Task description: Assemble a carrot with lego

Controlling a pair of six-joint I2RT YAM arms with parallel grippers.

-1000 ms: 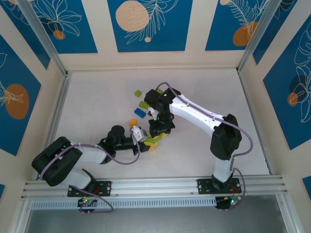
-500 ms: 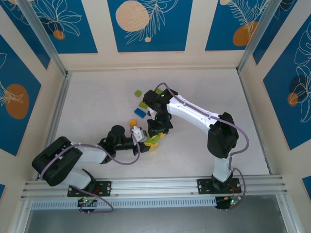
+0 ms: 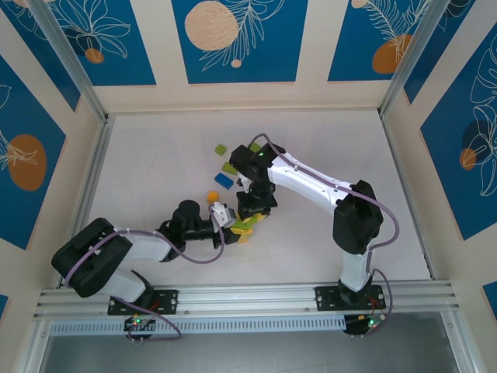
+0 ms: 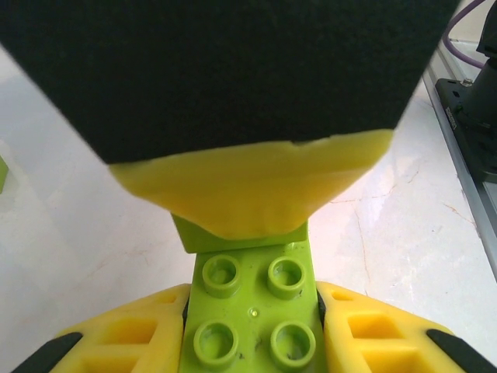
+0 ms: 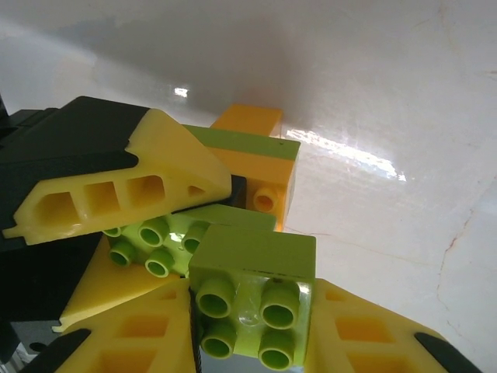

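Lego brick (image 4: pixel 252 311) tight between left jaws, second brick (image 5: pixel 248 299) between right jaws; both grips unchanged from before.

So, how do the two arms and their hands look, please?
The left arm and right arm both have white links and bulky black joints, with a purple cable along each. The left hand and right hand have yellow wedge-shaped fingers with hollow cells, backed in black.
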